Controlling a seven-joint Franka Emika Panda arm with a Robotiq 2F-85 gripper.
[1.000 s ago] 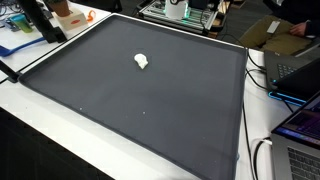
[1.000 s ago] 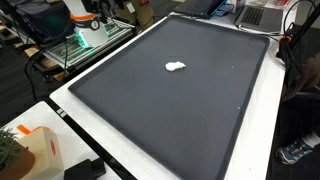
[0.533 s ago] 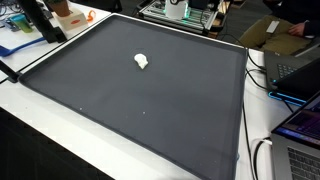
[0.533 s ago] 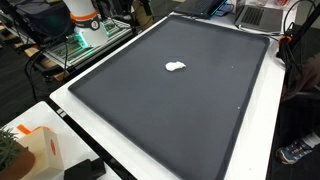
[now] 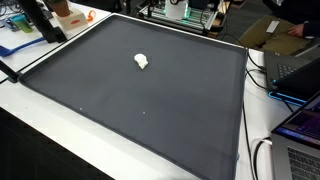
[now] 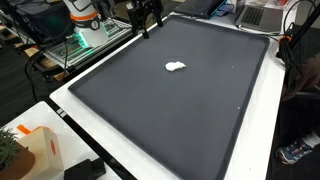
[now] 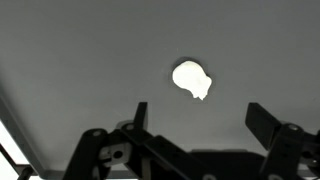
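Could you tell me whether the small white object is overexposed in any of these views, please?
Wrist view: the white object is blown out to a featureless blob, and the open end effector is a dark silhouette. In both exterior views the object is likewise washed out against the evenly lit dark mat.

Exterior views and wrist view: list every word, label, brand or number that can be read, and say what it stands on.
No text can be read in any view.
Box with orange patch: any print is too blurred.
Laptop screen: content too small to read.
Dark mat, white lump: no markings show.
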